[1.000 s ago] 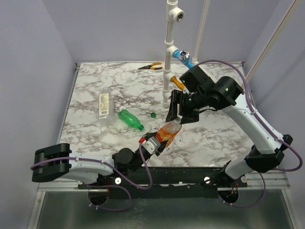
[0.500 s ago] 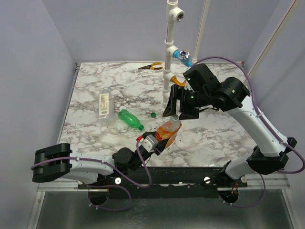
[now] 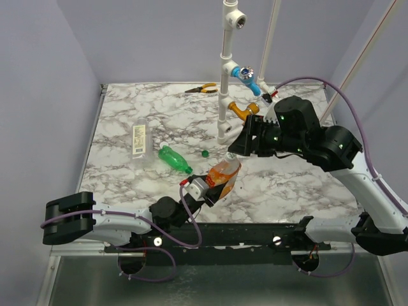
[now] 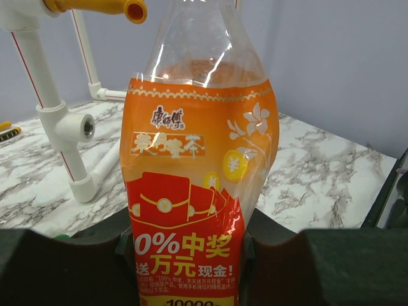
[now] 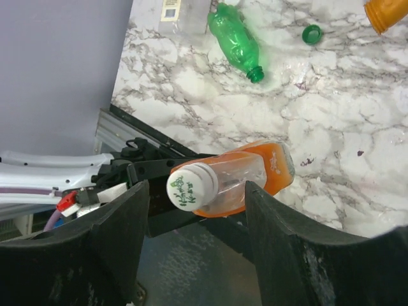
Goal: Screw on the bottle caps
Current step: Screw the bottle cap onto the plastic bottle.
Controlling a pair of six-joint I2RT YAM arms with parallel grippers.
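Bottle (image 4: pixel 197 159) clamped by left pincer (image 3: pixel 215 189), right pincer (image 5: pixel 196 191) wide, white cap (image 5: pixel 189 185) face-on only from right wrist.

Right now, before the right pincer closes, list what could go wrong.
1. The white cap sits on the tilted orange bottle. The open right pincer straddles it without touching, so an off-centre close could knock it askew or cross-thread it.
2. The left pincer grips only the bottle's lower end, so twisting may spin or bend it.

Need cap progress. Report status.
Left gripper shut on orange bottle. Right gripper open astride its white cap. Green cap loose on table, off green bottle.
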